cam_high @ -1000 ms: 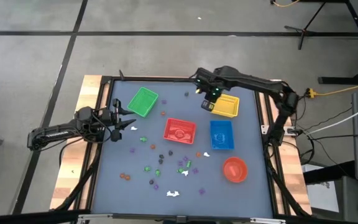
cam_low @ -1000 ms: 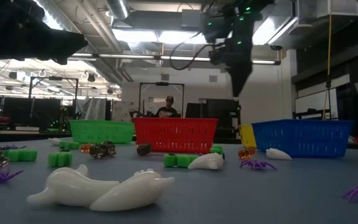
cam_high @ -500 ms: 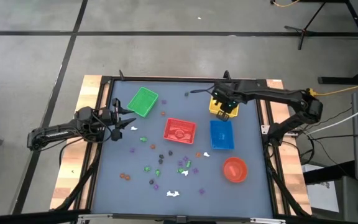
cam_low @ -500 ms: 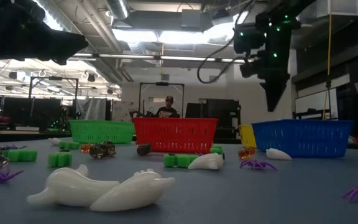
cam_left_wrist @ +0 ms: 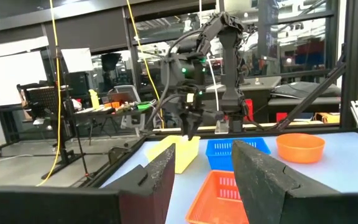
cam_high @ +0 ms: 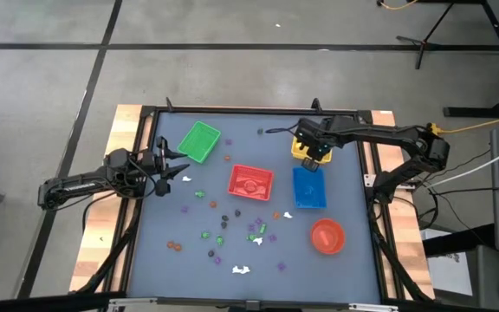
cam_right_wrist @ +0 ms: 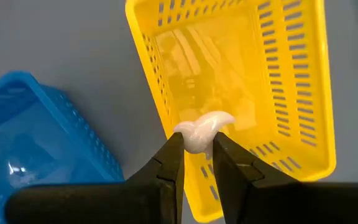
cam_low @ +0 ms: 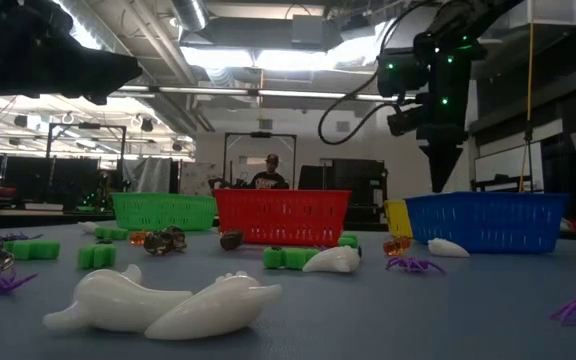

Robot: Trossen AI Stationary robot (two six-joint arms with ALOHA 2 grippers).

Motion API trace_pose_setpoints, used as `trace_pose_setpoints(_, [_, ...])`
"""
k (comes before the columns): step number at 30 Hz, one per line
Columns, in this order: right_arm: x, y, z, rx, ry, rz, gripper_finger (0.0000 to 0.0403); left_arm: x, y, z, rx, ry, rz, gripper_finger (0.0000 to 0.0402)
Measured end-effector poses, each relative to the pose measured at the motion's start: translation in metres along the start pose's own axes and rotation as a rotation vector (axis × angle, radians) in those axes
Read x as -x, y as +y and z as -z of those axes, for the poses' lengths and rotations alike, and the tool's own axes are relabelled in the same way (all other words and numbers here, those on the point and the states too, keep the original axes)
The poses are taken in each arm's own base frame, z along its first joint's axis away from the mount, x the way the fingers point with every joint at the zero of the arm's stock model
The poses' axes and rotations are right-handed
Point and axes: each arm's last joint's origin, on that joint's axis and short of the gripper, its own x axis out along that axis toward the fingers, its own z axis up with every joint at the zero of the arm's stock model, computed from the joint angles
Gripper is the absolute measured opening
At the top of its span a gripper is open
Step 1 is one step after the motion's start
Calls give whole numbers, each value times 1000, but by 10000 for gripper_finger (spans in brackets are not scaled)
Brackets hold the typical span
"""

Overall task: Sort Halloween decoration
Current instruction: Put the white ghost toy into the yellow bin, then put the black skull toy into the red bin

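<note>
White trinket [cam_right_wrist: 201, 129] sat pinched in the right claw [cam_right_wrist: 195, 146] above the yellow basket [cam_right_wrist: 294, 99] (left claw [cam_left_wrist: 202, 163] waited released at the counter's [cam_high: 180, 260] edge).

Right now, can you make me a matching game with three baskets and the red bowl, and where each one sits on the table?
Things:
1. green basket
2. yellow basket
3. red basket
4. red bowl

Places, seen from above:
A. in the middle, between the other baskets
B. under the right arm's fingers, which hold a white trinket
C. far corner on the left arm's side
D. near corner on the right arm's side

Pairs: 1-C, 2-B, 3-A, 4-D
</note>
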Motion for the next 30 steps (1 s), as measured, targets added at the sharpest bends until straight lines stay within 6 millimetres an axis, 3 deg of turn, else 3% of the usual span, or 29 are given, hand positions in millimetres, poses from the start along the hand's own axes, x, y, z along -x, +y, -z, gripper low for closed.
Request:
trace_pose_setpoints(12, [0,0,-2,24,-18,1,70,0,0,0,0,0,0,143])
trace_pose_setpoints(23, [0,0,-2,24,-18,1,190,0,0,0,0,0,0,143])
trace_pose_setpoints(30, [0,0,-2,24,-18,1,222,0,0,-1,27,-13,-5,143])
